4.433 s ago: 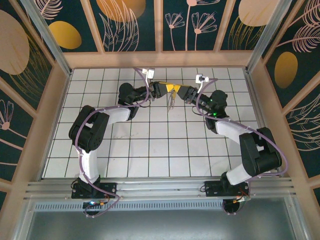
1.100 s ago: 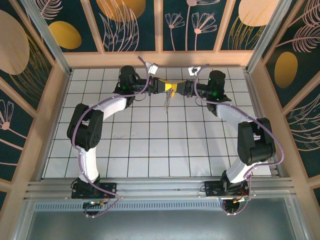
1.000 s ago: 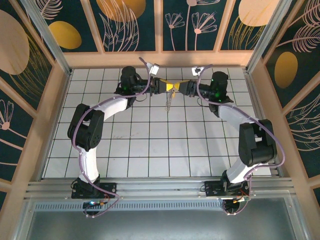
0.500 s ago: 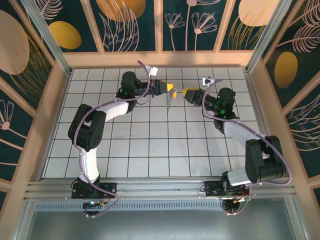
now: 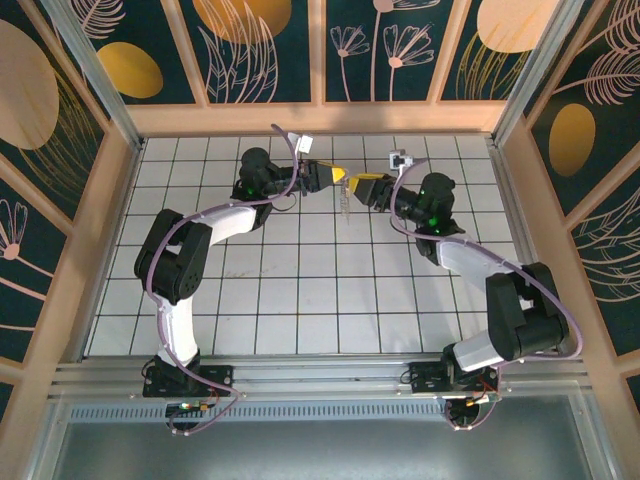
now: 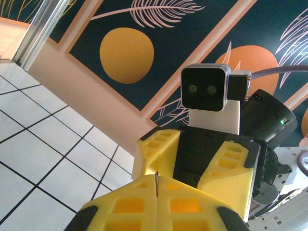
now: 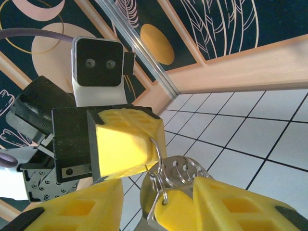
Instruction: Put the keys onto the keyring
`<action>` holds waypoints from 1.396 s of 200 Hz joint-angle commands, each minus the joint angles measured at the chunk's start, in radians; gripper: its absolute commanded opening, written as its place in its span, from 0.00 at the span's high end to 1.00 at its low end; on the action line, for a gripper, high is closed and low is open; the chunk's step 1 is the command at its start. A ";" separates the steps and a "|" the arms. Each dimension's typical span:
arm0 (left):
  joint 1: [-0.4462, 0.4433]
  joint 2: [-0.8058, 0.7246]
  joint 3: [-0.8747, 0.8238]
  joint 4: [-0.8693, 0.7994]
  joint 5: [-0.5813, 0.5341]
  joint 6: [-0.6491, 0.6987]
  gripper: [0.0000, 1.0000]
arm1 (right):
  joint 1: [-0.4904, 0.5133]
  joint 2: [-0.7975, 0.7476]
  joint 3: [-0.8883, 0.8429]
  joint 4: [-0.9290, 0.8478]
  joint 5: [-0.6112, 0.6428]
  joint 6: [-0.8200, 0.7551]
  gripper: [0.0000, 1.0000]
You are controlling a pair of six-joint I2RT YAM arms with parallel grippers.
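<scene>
In the top view my left gripper [image 5: 337,176] and right gripper [image 5: 361,186] meet tip to tip above the far middle tiles, and the keys [image 5: 345,206] dangle just below them. The left gripper [image 6: 157,179] is shut on the keyring [image 6: 156,185], a thin wire pinched between its yellow pads. In the right wrist view that wire keyring [image 7: 157,151] loops out of the left gripper's pads [image 7: 122,139]. From it hang silver keys [image 7: 190,172], one with a yellow head. The right gripper [image 7: 159,186] is open, its fingers either side of the hanging keys.
White tiled floor [image 5: 300,270] lies below both arms. Wooden rails and dark patterned walls [image 5: 320,50] enclose it at the back and sides. The right wrist camera block [image 6: 204,89] faces the left wrist camera closely.
The right gripper, which had drawn back to the right half a second ago, has come back in to the left gripper. The left gripper kept its hold and barely moved.
</scene>
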 commanded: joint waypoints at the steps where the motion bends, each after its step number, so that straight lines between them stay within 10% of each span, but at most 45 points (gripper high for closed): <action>1: -0.004 -0.046 -0.001 0.060 -0.006 -0.012 1.00 | 0.010 0.022 0.047 0.005 0.016 -0.032 0.59; 72: -0.005 -0.054 -0.006 0.056 -0.020 -0.009 1.00 | 0.017 0.023 0.046 -0.015 0.010 -0.053 1.00; 163: -0.010 -0.063 -0.012 0.051 -0.038 -0.010 1.00 | 0.058 -0.004 0.049 -0.049 0.041 -0.084 1.00; 279: -0.013 -0.070 -0.011 0.025 -0.034 0.007 1.00 | -0.069 -0.106 -0.008 -0.073 0.034 -0.089 0.55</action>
